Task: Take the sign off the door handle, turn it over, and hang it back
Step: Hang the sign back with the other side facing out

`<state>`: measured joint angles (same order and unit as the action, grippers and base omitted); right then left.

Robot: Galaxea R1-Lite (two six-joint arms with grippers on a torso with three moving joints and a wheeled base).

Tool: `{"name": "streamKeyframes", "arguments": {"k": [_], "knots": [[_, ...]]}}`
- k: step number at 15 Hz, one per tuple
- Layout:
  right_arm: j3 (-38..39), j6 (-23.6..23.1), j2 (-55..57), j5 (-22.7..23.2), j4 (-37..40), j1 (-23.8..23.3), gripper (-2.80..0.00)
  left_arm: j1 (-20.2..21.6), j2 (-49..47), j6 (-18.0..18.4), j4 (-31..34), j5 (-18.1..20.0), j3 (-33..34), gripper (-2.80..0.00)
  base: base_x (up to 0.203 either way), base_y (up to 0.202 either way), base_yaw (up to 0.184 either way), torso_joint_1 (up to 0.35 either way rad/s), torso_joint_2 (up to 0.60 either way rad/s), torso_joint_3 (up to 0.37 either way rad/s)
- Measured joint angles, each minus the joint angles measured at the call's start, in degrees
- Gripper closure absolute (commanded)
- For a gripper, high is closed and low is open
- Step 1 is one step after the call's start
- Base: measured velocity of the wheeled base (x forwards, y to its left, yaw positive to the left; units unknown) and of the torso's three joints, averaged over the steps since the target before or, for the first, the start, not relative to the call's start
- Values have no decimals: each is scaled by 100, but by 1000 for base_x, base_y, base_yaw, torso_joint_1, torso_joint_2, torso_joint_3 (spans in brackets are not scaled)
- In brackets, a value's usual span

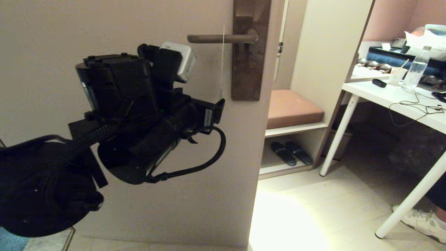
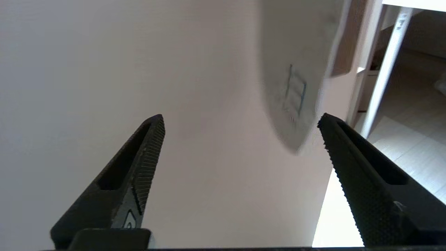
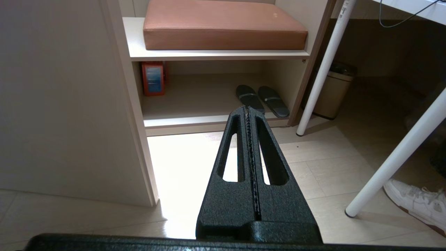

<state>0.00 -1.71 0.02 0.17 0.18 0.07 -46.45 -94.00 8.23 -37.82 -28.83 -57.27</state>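
The sign point(image 1: 222, 62) hangs edge-on from the door handle point(image 1: 209, 38), next to the brown backplate point(image 1: 248, 59). In the left wrist view its pale face with a small blue box point(image 2: 296, 90) hangs down in front of the door. My left gripper point(image 1: 217, 108) is just below the sign's lower end, fingers wide open and empty point(image 2: 240, 122). The sign's rounded tip sits above the gap, nearer one finger point(image 2: 348, 160), without touching it. My right gripper point(image 3: 247, 108) is shut and empty, well above the floor, out of the head view.
The cream door point(image 1: 104, 28) ends at its edge point(image 1: 259, 157). Beyond are a shelf bench with a brown cushion point(image 1: 292, 108), black slippers point(image 1: 291, 153), a white table point(image 1: 393, 101) with a bottle point(image 1: 416, 69), a bin point(image 3: 332, 94) and a person's shoe point(image 1: 423, 221).
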Motion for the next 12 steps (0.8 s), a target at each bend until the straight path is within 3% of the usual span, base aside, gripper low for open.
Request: {"name": "streamKeyframes", "arguments": {"k": [5, 6, 12], "knots": [[0, -2, 0, -2, -2, 0, 0, 305, 838, 31, 9, 20, 983, -280, 0, 0, 0, 0, 0, 0], [0, -1, 0, -2, -2, 0, 0, 372, 978, 37, 13, 28, 1137, 0, 0, 0, 0, 0, 0, 0], [0, -2, 0, -2, 0, 0, 0, 444, 1398, 50, 10, 44, 1298, 0, 0, 0, 0, 0, 0, 0]]}}
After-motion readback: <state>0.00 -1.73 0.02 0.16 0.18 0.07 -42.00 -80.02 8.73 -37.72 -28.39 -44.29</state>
